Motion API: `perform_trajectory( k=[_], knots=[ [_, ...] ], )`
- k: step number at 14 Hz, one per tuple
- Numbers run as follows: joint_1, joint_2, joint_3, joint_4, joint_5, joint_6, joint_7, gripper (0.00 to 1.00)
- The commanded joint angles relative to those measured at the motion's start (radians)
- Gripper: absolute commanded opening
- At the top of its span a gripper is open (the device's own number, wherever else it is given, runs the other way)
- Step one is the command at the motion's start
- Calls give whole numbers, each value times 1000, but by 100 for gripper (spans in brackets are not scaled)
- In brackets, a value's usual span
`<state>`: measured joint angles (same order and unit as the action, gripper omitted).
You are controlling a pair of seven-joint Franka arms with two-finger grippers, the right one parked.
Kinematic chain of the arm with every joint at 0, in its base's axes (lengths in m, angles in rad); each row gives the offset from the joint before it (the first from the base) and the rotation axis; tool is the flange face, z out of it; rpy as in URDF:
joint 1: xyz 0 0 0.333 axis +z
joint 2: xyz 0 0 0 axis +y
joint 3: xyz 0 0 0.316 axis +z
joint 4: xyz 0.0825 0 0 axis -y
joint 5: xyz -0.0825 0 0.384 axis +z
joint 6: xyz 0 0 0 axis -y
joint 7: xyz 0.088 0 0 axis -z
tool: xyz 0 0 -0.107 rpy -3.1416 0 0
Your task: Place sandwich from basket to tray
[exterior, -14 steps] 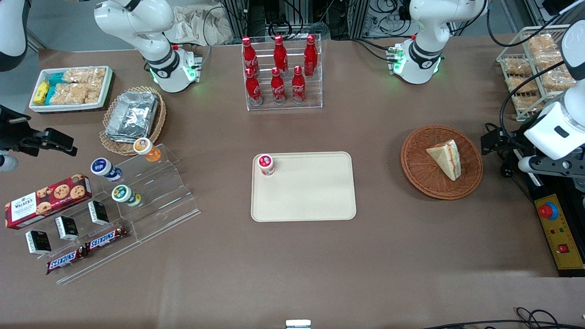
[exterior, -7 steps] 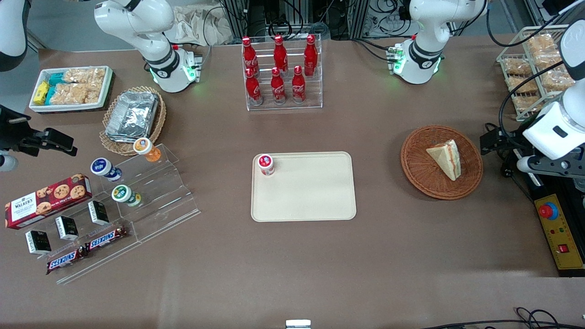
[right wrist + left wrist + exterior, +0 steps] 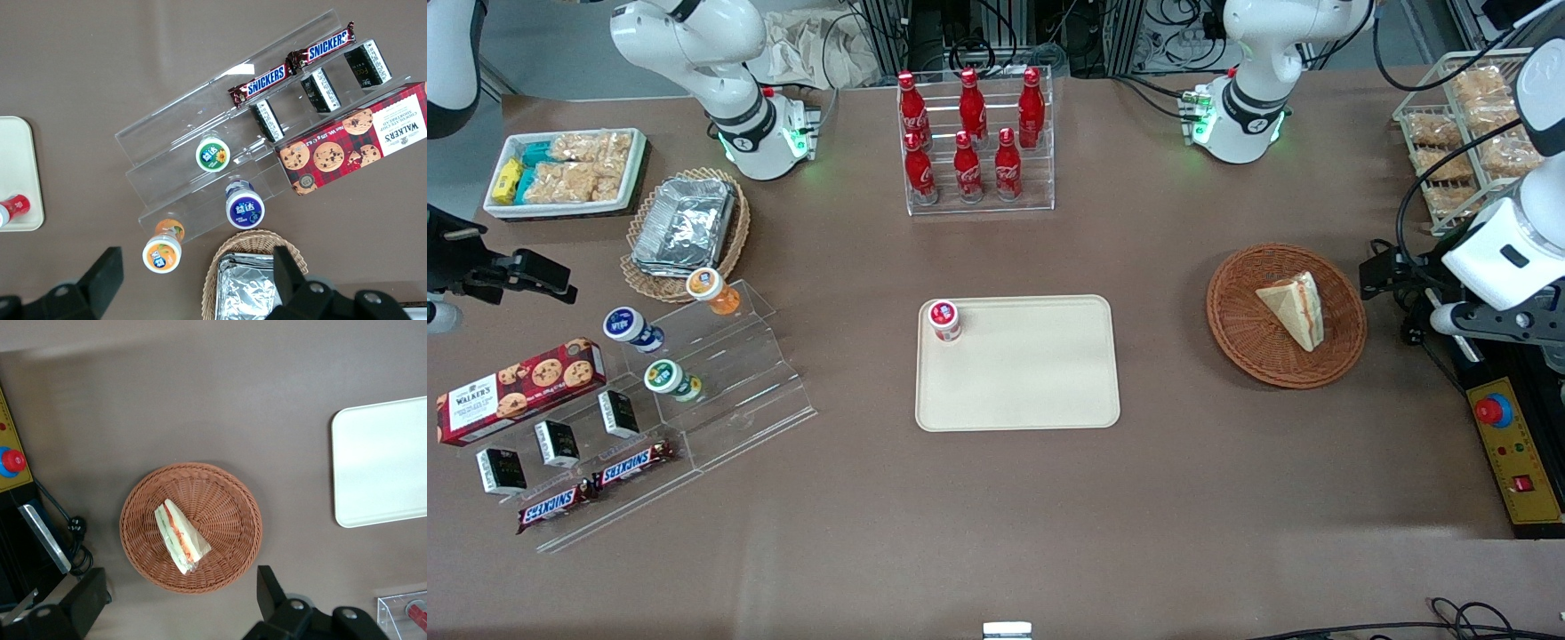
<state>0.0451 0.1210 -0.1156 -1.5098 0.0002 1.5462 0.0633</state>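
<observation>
The sandwich (image 3: 1294, 307) (image 3: 180, 537), a pale bread wedge with red and green filling, lies in the round reddish-brown wicker basket (image 3: 1245, 342) (image 3: 227, 513). My gripper (image 3: 1394, 302) (image 3: 179, 603) hovers high above the table just off the basket's rim, toward the working arm's end. It is open and its dark fingers (image 3: 270, 590) hold nothing. The cream tray (image 3: 1032, 382) (image 3: 380, 460) lies flat mid-table, beside the basket toward the parked arm's end.
A red-lidded cup (image 3: 943, 318) stands on a corner of the tray. A rack of red cola bottles (image 3: 969, 142) stands farther from the camera. A yellow control box with a red button (image 3: 1513, 453) (image 3: 10, 463) and cables lie by the gripper.
My gripper has stayed where it was. The sandwich, basket and tray have not moved.
</observation>
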Motion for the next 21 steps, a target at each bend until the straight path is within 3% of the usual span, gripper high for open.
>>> perform_trajectory(
  k=[1,5,12,15,21],
  knots=[
    [-7,-14,-3,-7,6,-32,-57,100],
    [-2,-73,1,-94,7,-9,-60,100],
    [1,-346,2,-574,-5,294,-151,100],
    [2,-374,5,-673,-9,362,-169,100],
    [4,-365,20,-794,-9,460,-380,100]
  ],
)
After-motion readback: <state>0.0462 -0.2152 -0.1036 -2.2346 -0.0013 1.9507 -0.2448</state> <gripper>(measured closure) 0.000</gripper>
